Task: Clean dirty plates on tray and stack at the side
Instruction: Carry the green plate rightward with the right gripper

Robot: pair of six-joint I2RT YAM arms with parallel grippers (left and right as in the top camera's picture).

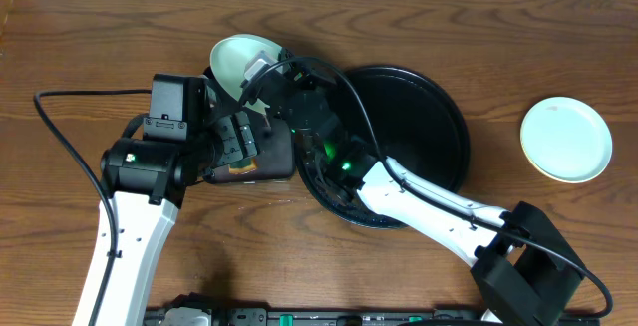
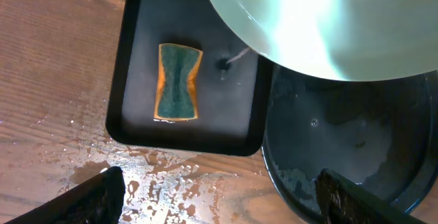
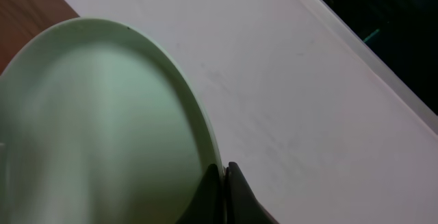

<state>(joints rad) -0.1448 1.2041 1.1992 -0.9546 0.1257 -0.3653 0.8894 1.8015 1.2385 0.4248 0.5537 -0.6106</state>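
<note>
My right gripper (image 3: 223, 183) is shut on the rim of a pale green plate (image 3: 102, 128), holding it tilted in the air. From overhead, that plate (image 1: 239, 59) hangs at the upper left, beyond the round black tray (image 1: 419, 127), with the right gripper (image 1: 263, 73) at its edge. My left gripper (image 2: 226, 203) is open and holds nothing. It hovers over wet wood below the raised plate (image 2: 328, 25) and beside the round tray (image 2: 342, 148). A second pale mint plate (image 1: 566, 139) lies flat on the table at the far right.
A small rectangular black tray (image 2: 137, 131) holds a green and orange sponge (image 2: 178, 81), directly ahead of the left gripper (image 1: 237, 142). Water spatter (image 2: 171, 183) covers the wood in front of it. The right arm (image 1: 439, 206) crosses over the round tray.
</note>
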